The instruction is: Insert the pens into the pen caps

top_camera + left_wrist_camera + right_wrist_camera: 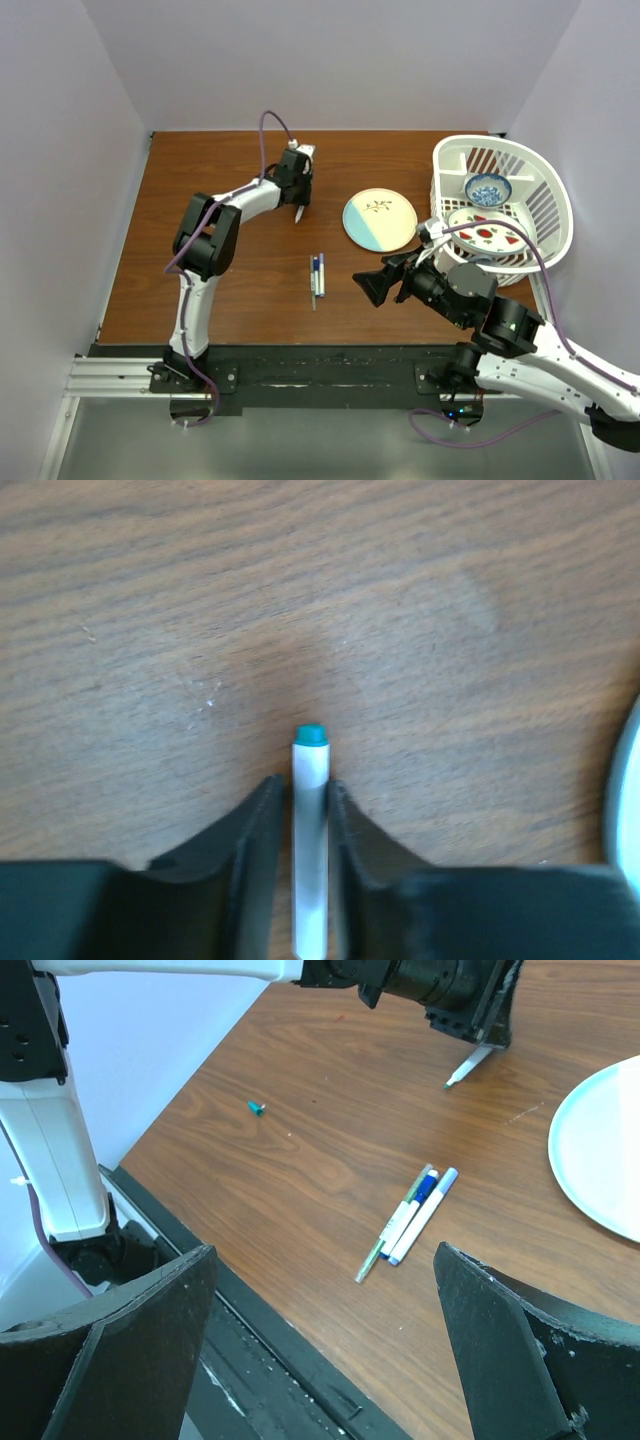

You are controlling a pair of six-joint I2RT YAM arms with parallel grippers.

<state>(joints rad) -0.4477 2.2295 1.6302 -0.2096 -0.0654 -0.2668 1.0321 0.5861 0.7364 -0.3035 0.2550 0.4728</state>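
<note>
White, green-tipped pen (310, 860) sits between left end effector's closing fingers; right end effector (324, 1250) gapes apart.

My black left hand (303, 790) frames a thin white plastic pen (310, 865) tipped teal-green. The wooden surface (250, 290) is brown and grained. Toward two o'clock, a round ceramic plate (380, 220) is half cream, half pale blue, with a dark sprig; the plastic basket (440, 180) is white.
</note>
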